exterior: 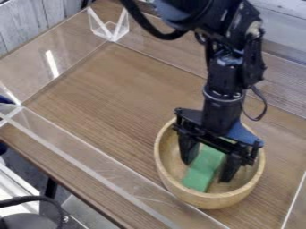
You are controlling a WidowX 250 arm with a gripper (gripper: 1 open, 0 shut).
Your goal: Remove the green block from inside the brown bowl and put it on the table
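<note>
In the camera view, the green block [203, 170] lies inside the brown bowl [171, 182], long and slim, slanting across the bowl's floor with one end toward the bowl's near rim and the other reaching up under the gripper [213, 157]. The gripper comes down from above into the bowl, its jaws spread open, one on each side of the block; whether either of them touches the block, I cannot tell. The bowl is round and shallow, light tan, with a thick rim; its far side is partly hidden behind the gripper. A part of the gripper itself shows blue. Above the bowl rises the black robot arm [227, 67], leaving the view at the top, with a dark cable looping out on its right side in the picture. The bowl sits on the brown wood-grain tabletop [107, 98], which stretches away to the bowl's left and beyond it. Clear walls [96, 165] run along the tabletop's edge, to the left of the bowl and nearer the camera. Well apart from the bowl, at the far left, a small clear pointed piece [109, 24] stands by the tabletop's edge. Black cables [46, 199] curl at the lower left, beyond the clear wall from the bowl.
</note>
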